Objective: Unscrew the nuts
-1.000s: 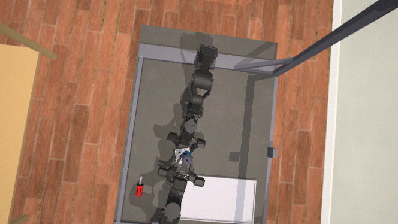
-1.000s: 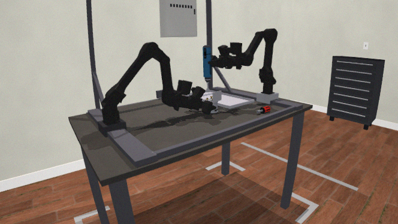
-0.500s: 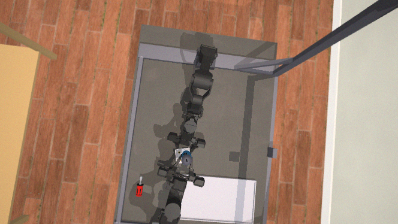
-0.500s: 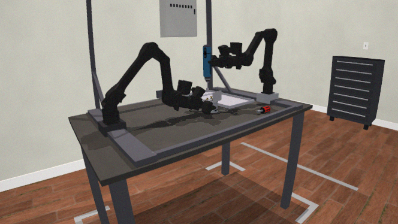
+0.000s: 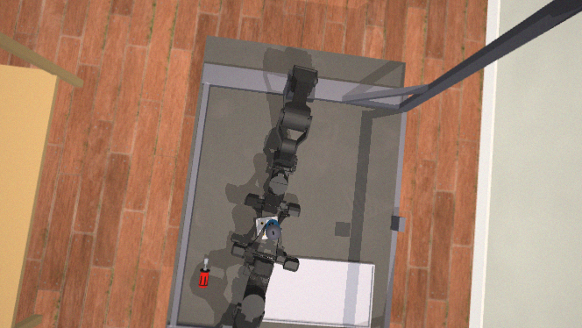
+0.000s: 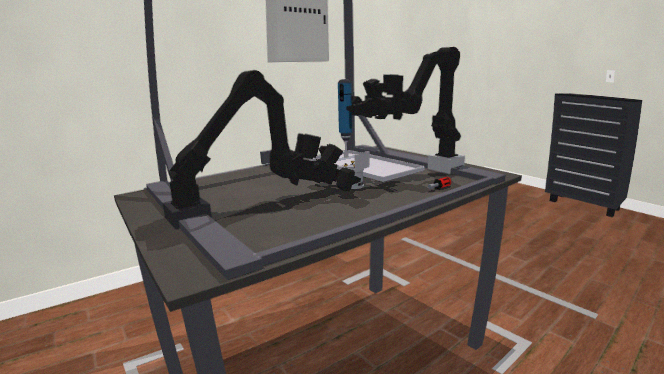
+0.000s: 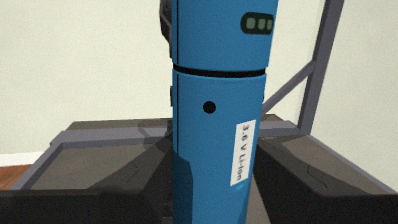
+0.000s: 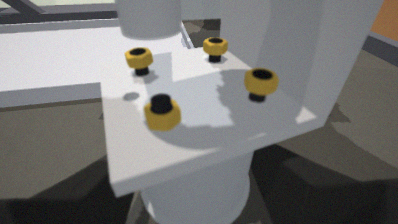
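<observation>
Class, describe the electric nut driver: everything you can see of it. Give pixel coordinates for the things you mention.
The electric nut driver (image 5: pixel 273 231) (image 6: pixel 345 107) (image 7: pixel 215 145) (image 8: pixel 150 17) stands upright, tip down, above the white bracket (image 5: pixel 259 223) (image 8: pixel 135 165). Its long blue barrel looks like plastic, with a black ring around it, a black dot, a dark panel of three pale marks and a white label reading "3.6 V Li-Ion". A grey nose narrows below. The left hand (image 6: pixel 350 106) grips the barrel.

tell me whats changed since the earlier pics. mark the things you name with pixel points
Very little: the long blue electric nut driver (image 5: pixel 273 231) (image 6: pixel 345 110) (image 7: pixel 215 125) (image 8: pixel 150 17) seems slightly lower, still in the left gripper (image 5: pixel 271 234) (image 6: pixel 351 107) (image 7: pixel 211 144). Nothing was visibly taken or let go. The white joint module (image 5: pixel 259 223) (image 8: pixel 200 185), held by the right gripper (image 5: pixel 268 218) (image 6: pixel 356 181) (image 8: pixel 194 144), and the red-handled tool (image 5: pixel 203 280) (image 6: pixel 443 183) stayed put.
</observation>
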Robot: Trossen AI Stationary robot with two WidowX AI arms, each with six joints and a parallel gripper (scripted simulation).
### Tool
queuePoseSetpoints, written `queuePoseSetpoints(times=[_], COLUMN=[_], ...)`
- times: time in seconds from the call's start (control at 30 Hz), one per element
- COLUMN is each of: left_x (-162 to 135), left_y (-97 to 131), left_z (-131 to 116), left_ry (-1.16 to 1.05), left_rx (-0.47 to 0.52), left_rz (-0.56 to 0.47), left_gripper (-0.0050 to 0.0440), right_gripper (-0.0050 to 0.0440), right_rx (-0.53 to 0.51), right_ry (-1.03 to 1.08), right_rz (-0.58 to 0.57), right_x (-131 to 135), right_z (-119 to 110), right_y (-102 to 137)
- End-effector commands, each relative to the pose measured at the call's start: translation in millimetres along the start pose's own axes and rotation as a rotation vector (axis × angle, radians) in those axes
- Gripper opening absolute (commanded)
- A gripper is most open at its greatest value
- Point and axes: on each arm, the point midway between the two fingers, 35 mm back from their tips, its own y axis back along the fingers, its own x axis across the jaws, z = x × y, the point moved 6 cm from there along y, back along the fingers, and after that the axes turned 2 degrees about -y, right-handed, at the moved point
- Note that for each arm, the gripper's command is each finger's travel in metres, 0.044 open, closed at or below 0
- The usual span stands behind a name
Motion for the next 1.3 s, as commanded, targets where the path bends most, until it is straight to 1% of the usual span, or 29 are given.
queuePoseSetpoints(times=[0.0,0.1,0.2,0.37,0.57,0.6,0.67,0.87,1.27], left_x=[1.9,2.1,2.4,2.2,2.2,2.4,1.6,-0.7,-2.4], left_y=[-1.4,-0.6,-0.7,-1.9,-1.9,-2.9,-2.5,-3.3,-0.1], left_z=[15.2,1.8,-6.5,0.6,0.6,7.7,8.4,-4.7,-26.4], left_ry=[-0.003,-0.004,-0.004,-0.003,-0.003,-0.001,0.003,0.002,0.007], left_rx=[-0.056,-0.034,-0.034,-0.056,-0.055,-0.071,-0.052,-0.028,-0.035], left_rz=[0.003,0.002,0.003,0.003,0.003,0.004,0.003,0.003,0.003], left_gripper=[0.0161,0.0161,0.0161,0.0161,0.0161,0.0161,0.0161,0.0161,0.0161], right_gripper=[0.0240,0.0240,0.0240,0.0240,0.0240,0.0240,0.0240,0.0240,0.0240], right_rx=[-0.040,-0.040,-0.040,-0.040,-0.040,-0.040,-0.040,-0.040,-0.040], right_ry=[-0.002,-0.002,-0.002,-0.002,-0.002,-0.002,-0.002,-0.002,-0.002], right_rz=[0.001,0.001,0.001,0.001,0.001,0.001,0.001,0.001,0.001], right_x=[0.4,0.4,0.4,0.4,0.4,0.4,0.4,0.4,0.4], right_z=[14.8,14.8,14.8,14.8,14.8,14.8,14.8,14.8,14.8], right_y=[-0.9,-0.9,-0.9,-0.9,-0.9,-0.9,-0.9,-0.9,-0.9])
